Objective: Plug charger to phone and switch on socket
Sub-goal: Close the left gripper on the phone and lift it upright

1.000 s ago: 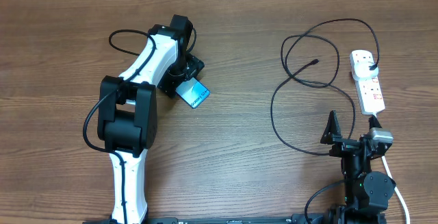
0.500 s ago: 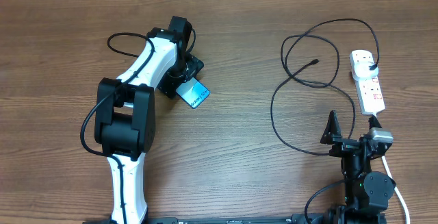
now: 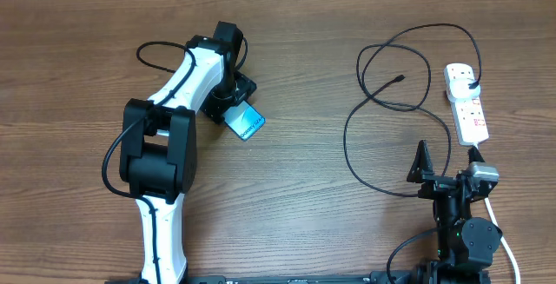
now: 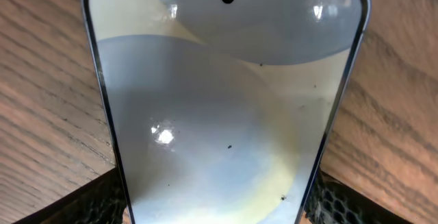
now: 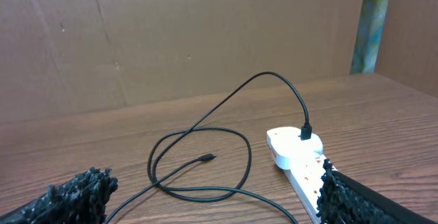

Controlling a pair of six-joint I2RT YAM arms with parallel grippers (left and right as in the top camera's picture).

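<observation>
On the table (image 3: 304, 188), the left tool (image 3: 231, 102) clamps the phone (image 3: 246, 121) by its edges, with the screen jutting beyond the fingertips. The right tool (image 5: 215, 200) is spread wide and empty. The socket (image 3: 466, 102) lies ahead to its right, and the charger (image 3: 346, 145), plugged in there, loops ahead to its left.

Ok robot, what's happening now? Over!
Left gripper shut on phone. Right gripper open, empty. Charger plugged into socket, tip lying loose, not in phone. Nothing blocking.

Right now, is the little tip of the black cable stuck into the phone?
No, the charger's connector tip lies loose on its own, far across from the phone.
</observation>
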